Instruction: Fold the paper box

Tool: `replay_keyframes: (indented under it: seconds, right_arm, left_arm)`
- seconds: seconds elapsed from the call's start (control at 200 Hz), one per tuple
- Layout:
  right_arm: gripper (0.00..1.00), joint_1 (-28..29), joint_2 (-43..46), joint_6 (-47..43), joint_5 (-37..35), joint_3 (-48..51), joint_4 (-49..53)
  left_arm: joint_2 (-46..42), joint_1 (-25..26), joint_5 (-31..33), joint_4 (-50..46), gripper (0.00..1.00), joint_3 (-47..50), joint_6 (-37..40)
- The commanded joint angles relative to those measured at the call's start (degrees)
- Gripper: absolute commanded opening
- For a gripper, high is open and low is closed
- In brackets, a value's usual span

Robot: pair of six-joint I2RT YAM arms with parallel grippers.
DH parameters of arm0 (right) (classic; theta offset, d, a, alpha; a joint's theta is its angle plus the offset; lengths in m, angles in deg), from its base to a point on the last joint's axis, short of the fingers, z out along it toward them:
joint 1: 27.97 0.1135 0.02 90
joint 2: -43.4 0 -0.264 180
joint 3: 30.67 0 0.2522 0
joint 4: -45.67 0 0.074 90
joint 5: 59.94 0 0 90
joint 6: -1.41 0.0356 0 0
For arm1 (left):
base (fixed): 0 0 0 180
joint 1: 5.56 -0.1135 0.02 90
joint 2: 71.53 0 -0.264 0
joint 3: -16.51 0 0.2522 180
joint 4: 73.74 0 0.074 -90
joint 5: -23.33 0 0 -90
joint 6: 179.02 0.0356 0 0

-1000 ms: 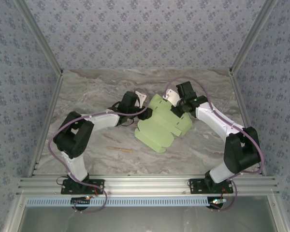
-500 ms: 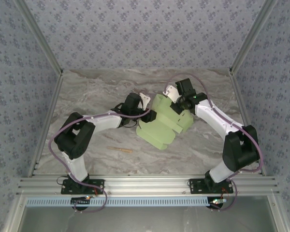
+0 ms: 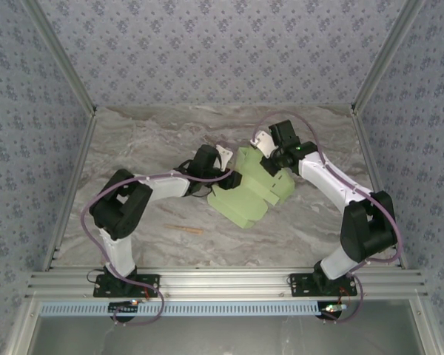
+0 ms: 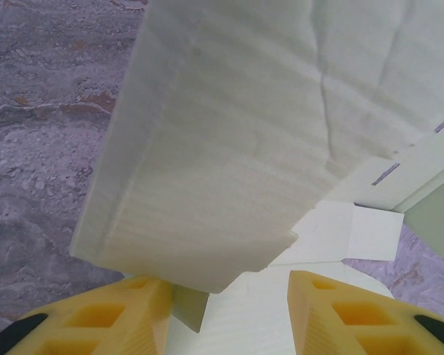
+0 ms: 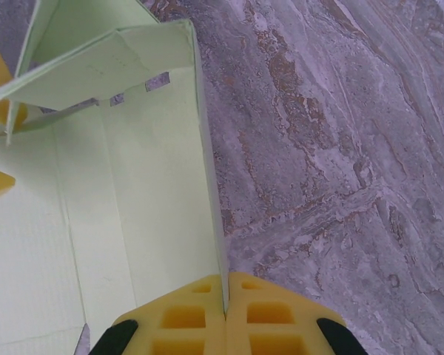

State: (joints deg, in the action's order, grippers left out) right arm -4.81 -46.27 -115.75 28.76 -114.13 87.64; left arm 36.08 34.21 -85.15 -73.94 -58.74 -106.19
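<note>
Right wrist: right pincer (image 5: 226, 285) tight on paper box (image 5: 155, 192) edge; left pincer (image 4: 229, 285) half-wide.

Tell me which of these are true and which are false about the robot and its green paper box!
1. The right gripper is pinching an edge of the paper box. True.
2. The paper box is bright red. False: it is pale green.
3. The left gripper is open. True.
4. The thin stick lies on top of the paper box. False: it lies on the table, apart from the box and nearer the arms' bases.
</note>
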Motion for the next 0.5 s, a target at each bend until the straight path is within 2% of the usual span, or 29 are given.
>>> replay_keyframes:
  seconds: [0.0,0.27,0.495]
  right_arm:
    - [0.01,0.2,-0.2,2.8,4.3,-1.6,-1.5]
    - [0.01,0.1,-0.4,-2.7,-2.4,-1.1,1.1]
    - [0.01,1.4,-0.4,-6.7,-6.3,-1.2,1.6]
  left_arm:
    - [0.6,1.5,-3.0,3.1,0.46,-1.7,-1.0]
    - [-5.9,-0.3,2.5,1.1,0.51,2.7,-1.0]
    - [-12.5,-3.7,1.7,1.6,0.54,9.2,-3.1]
